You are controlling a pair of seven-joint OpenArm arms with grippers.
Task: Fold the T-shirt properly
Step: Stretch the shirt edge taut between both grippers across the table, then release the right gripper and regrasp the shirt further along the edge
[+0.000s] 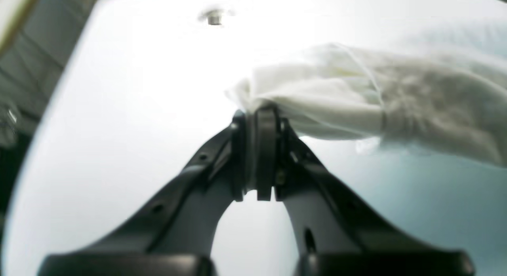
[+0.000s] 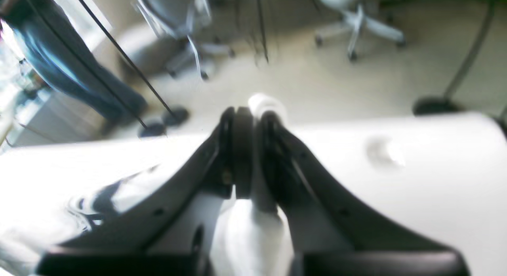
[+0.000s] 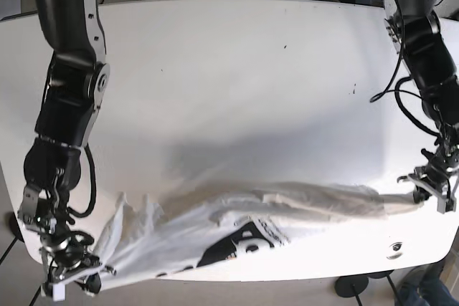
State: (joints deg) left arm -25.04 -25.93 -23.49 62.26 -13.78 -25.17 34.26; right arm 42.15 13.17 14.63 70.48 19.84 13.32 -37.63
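Note:
A white T-shirt (image 3: 237, 227) with a dark print hangs stretched in the air between my grippers above the near part of the white table (image 3: 237, 84), crumpled and twisted. My left gripper (image 3: 423, 193) at the right edge of the base view is shut on one end of the shirt; in the left wrist view the gripper (image 1: 259, 113) pinches bunched white cloth (image 1: 356, 98) trailing to the right. My right gripper (image 3: 79, 271) at the near left corner is shut on the other end; in the right wrist view the gripper (image 2: 247, 113) clamps white cloth (image 2: 249, 228) that shows behind and past its fingertips.
The table's near edge and corners lie close to both grippers. Beyond the edge in the right wrist view stand office chairs (image 2: 356, 18) and a person's legs (image 2: 67, 70) on the floor. Cables (image 3: 401, 105) hang beside the left arm.

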